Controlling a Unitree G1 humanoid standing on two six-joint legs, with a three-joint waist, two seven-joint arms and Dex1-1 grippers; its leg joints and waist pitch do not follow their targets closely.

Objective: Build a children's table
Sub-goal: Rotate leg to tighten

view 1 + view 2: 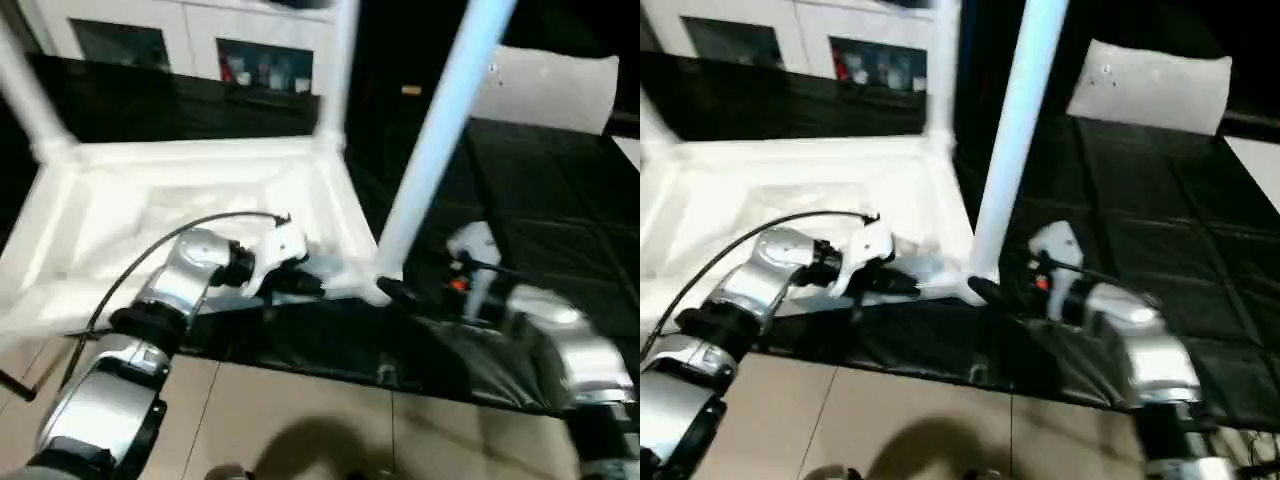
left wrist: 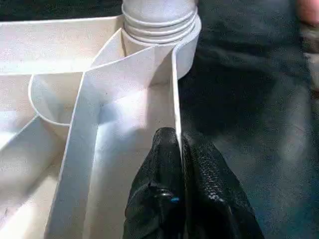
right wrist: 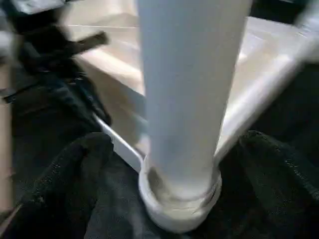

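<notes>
Left claw (image 1: 300,282) pinching table (image 1: 100,215) rim.

One tabletop (image 1: 190,190) lies upside down, with three legs (image 1: 440,130) standing in its corner sockets. Two grippers are at its near edge, one left (image 1: 300,275) and one right (image 1: 400,293). Behind stand one cabinet (image 1: 200,40) with two glass doors and one flat white panel (image 1: 555,85).
</notes>
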